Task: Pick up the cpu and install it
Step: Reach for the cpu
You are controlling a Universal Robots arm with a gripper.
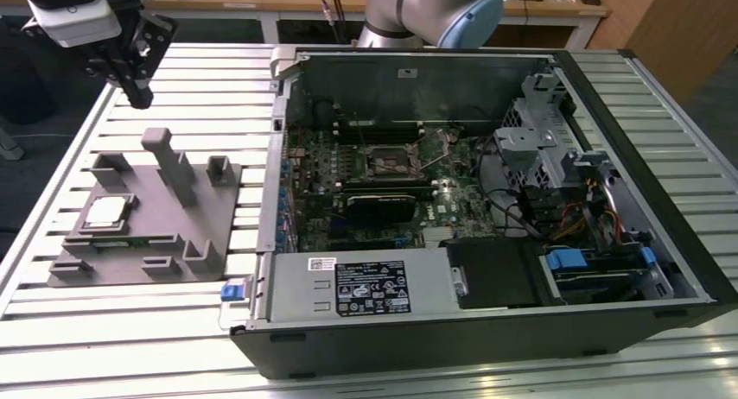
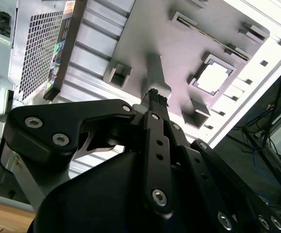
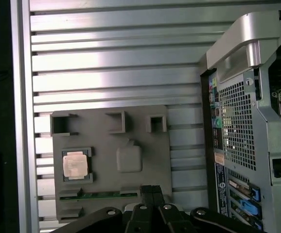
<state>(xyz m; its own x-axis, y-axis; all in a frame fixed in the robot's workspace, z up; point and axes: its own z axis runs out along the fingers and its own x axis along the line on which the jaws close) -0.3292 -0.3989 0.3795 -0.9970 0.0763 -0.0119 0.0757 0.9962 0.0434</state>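
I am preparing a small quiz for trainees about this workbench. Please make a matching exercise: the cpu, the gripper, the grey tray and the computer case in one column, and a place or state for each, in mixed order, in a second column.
1. cpu
2. gripper
3. grey tray
4. computer case

A. lies open on its side, at the exterior view's right
B. lies flat on the slatted table, at the exterior view's left
C. is in the air, shut, holding nothing
D. sits in a square pocket of the tray

Pairs: 1-D, 2-C, 3-B, 4-A
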